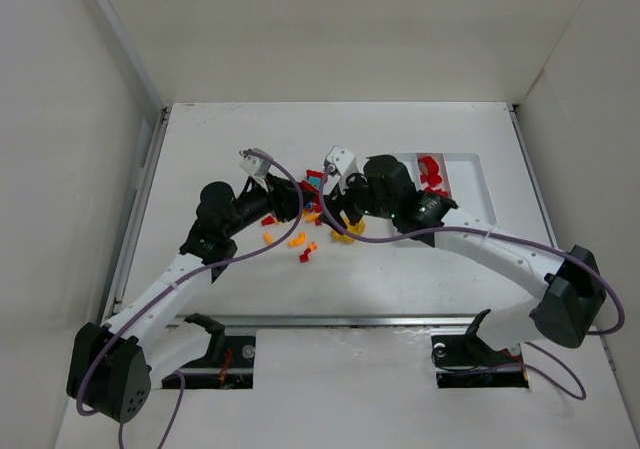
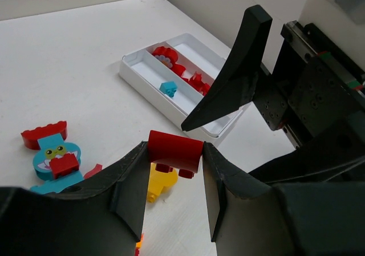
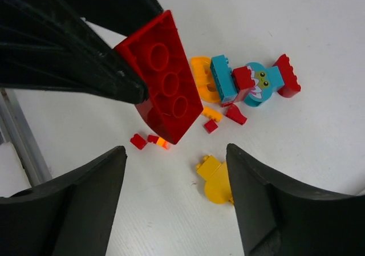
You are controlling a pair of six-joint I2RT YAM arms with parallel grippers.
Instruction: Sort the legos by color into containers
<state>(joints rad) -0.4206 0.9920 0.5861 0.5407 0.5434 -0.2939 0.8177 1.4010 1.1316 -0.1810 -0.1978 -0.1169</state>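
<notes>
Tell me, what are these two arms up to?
They're sorting by colour. The left gripper pinches a long red brick above the table; the right gripper hangs open beside it, holding nothing. The white tray has red pieces in its middle lane and a blue one in the next. A yellow piece and others lie loose.

Tray [image 1: 478,184] partly behind right arm [image 1: 500,254]

You won't find any readable words, brand names, numbers or labels in these views. The only print is a cartoon face on the teal lego [image 3: 259,84], without lettering.
</notes>
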